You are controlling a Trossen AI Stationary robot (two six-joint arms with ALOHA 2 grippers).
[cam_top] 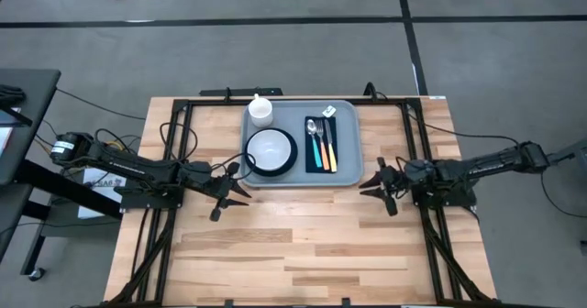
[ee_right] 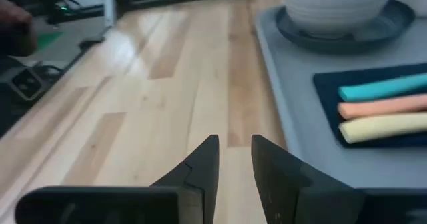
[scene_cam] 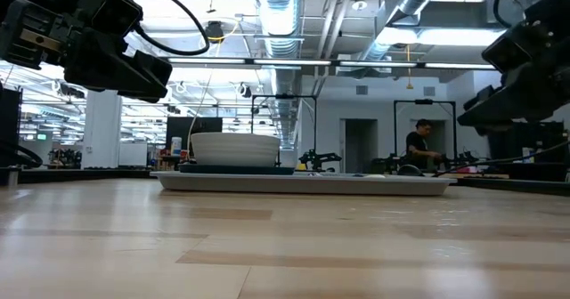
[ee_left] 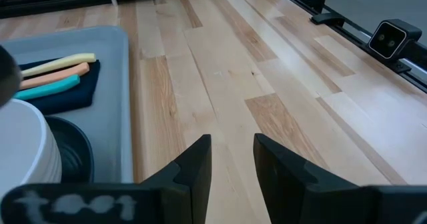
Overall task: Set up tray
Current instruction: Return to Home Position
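The light blue-grey tray (cam_top: 347,175) lies flat on the wooden table at its far middle. On it stand a white bowl (cam_top: 270,149) on a dark teal plate (ee_right: 390,21), a white cup (cam_top: 260,109), and a navy napkin (cam_top: 321,145) with three utensils with coloured handles (ee_right: 383,107) lying on it. My left gripper (cam_top: 240,196) hovers open just off the tray's near left corner. My right gripper (cam_top: 370,187) hovers open off its near right corner. Nothing is between either pair of fingers (ee_left: 197,161) (ee_right: 207,157).
Black frame rails (cam_top: 174,134) run along the table's left, right and far sides. A small camera (ee_left: 393,37) sits at the table's edge. Bare wood (cam_top: 303,253) spreads over the near half of the table. A person (scene_cam: 419,148) is far off in the room behind.
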